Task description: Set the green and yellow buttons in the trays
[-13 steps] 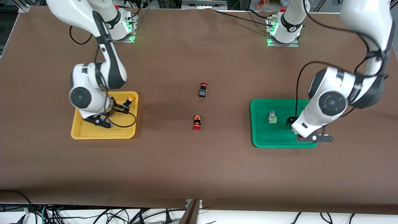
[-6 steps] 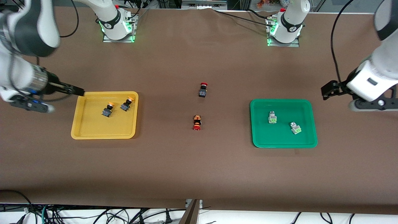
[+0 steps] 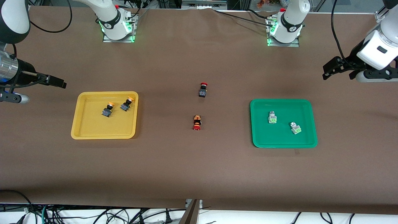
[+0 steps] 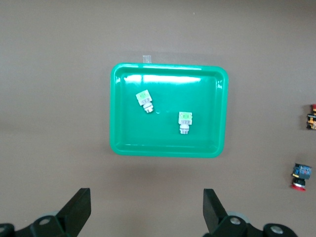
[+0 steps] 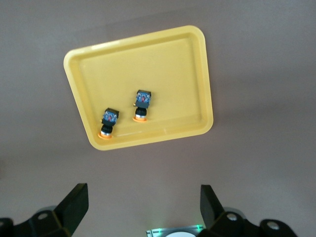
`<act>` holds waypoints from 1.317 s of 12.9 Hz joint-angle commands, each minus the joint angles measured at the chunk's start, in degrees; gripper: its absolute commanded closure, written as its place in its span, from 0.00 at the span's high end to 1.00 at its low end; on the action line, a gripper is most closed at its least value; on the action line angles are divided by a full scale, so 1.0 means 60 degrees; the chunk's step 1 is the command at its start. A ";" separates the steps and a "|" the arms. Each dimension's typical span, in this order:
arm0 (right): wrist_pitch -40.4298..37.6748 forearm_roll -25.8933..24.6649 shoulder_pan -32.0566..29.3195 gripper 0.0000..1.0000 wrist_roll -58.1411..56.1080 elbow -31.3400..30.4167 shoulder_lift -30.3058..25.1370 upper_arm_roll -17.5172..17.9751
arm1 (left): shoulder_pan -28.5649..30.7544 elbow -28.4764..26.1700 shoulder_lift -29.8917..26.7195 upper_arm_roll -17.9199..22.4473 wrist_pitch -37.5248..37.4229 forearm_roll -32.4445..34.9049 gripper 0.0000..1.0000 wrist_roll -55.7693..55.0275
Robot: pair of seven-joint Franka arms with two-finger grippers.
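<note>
Two yellow-capped buttons (image 3: 108,109) (image 3: 127,104) lie in the yellow tray (image 3: 93,132). Two green-faced buttons (image 3: 272,117) (image 3: 295,128) lie in the green tray (image 3: 279,138). My right gripper (image 3: 57,82) is open and empty, raised over the bare table at the right arm's end, clear of the yellow tray. My left gripper (image 3: 330,69) is open and empty, raised over the table at the left arm's end, clear of the green tray. The left wrist view shows the green tray (image 4: 163,140) and its buttons (image 4: 144,99) (image 4: 184,121). The right wrist view shows the yellow tray (image 5: 168,64) and its buttons (image 5: 108,122) (image 5: 141,103).
Two black switches with red caps (image 3: 203,90) (image 3: 196,122) lie on the brown table between the trays; they also show in the left wrist view (image 4: 300,175). The arm bases (image 3: 116,25) (image 3: 284,29) stand along the table's back edge.
Both grippers have risen out of the trays and swung outward toward the table's ends. A yellow button and a green button they were down over now lie free in the trays.
</note>
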 commanded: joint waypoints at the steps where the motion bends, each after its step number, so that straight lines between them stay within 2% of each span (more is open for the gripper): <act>1: -0.0453 -0.0430 -0.2893 1.00 -0.0514 -0.0003 -0.0466 0.2931 | -0.0085 -0.0145 -0.0011 0.0131 0.0144 -0.0030 1.00 0.0085; 2: -0.0424 -0.0592 -0.3555 1.00 -0.0515 -0.0178 -0.0627 0.3624 | -0.0085 -0.0131 0.0003 0.0117 0.0129 -0.0030 1.00 0.0085; 5: 0.0057 -0.0667 -0.4249 1.00 -0.0924 -0.1245 -0.1300 0.4550 | -0.0099 -0.0116 0.0004 0.0087 0.0114 -0.0030 1.00 0.0070; 6: 0.0117 -0.0739 -0.4250 1.00 -0.0925 -0.1336 -0.1360 0.4684 | -0.0099 -0.0116 0.0004 0.0087 0.0114 -0.0030 1.00 0.0070; 17: 0.0309 -0.0974 -0.4221 1.00 -0.0939 -0.1131 -0.1317 0.4730 | -0.0099 -0.0101 0.0047 0.0087 0.0114 -0.0060 1.00 -0.0033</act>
